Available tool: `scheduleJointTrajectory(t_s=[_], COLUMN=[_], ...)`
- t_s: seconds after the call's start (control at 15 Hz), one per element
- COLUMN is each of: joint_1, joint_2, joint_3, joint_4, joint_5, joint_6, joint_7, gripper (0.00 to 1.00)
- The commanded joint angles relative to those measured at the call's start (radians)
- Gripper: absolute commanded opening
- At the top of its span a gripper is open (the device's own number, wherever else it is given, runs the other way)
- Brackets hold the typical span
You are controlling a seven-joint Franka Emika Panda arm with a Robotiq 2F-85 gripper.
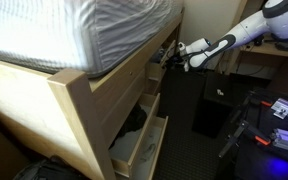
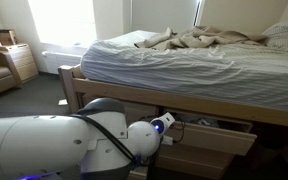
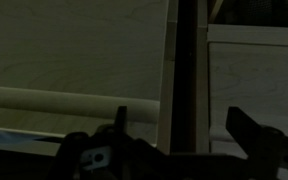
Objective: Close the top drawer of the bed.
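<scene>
We've got the fingers (image 3: 121,120) spread wide, holding nothing, close by the top drawer (image 2: 219,140), which juts part-open from the bed's (image 2: 204,105) side, and a push near its edge could slip or skew it.

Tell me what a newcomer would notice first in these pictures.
The tall light-wood bed with its white-grey striped mattress fills both exterior views. The white robot arm reaches its open gripper toward the pulled-out pale wood top drawer.
</scene>
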Motion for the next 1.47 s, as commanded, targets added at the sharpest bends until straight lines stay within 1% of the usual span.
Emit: scheduleJointTrajectory(t_s=[0.0, 0.2, 0.27, 0.33, 0.4, 0.47, 0.53, 0.6, 0.73, 0.8, 0.93, 1.0, 1.07, 1.13, 1.2, 1.27, 1.33, 1.4], joint_1=[-0.003, -0.006, 0.003, 0.010, 0.032, 0.065, 0.097, 0.147, 0.177, 0.196, 0.195, 0.184, 0.181, 0.154, 0.094, 0.056, 0.022, -0.020], joint_2=[0.000, 0.000, -0.014, -0.012, -0.022, -0.045, -0.039, -0.051, -0.037, -0.039, -0.049, -0.048, -0.061, -0.053, 0.006, 0.022, 0.020, -0.006], joint_3=[0.003, 0.005, -0.011, -0.015, -0.041, -0.085, -0.120, -0.183, -0.224, -0.246, -0.243, -0.225, -0.231, -0.196, -0.080, -0.025, 0.026, 0.058], joint_4=[-0.002, -0.003, -0.009, 0.001, 0.013, 0.026, 0.064, 0.098, 0.132, 0.136, 0.111, 0.098, 0.081, 0.071, 0.139, 0.149, 0.134, 0.049], joint_5=[0.000, 0.000, 0.001, 0.006, 0.020, 0.048, 0.078, 0.126, 0.175, 0.189, 0.175, 0.160, 0.167, 0.138, 0.058, 0.010, -0.035, -0.061], joint_6=[0.000, 0.000, 0.017, 0.010, 0.013, 0.006, 0.013, -0.003, -0.015, -0.001, 0.048, 0.072, 0.129, 0.145, 0.105, 0.113, 0.112, 0.111], joint_7=[0.000, 0.000, 0.003, 0.005, 0.013, 0.033, 0.042, 0.059, 0.060, 0.065, 0.060, 0.055, 0.065, 0.052, -0.003, -0.025, -0.035, 0.009], gripper=[1.00, 1.00, 1.00, 1.00, 1.00, 1.00, 1.00, 1.00, 1.00, 1.00, 1.00, 1.00, 1.00, 1.00, 1.00, 1.00, 1.00, 1.00])
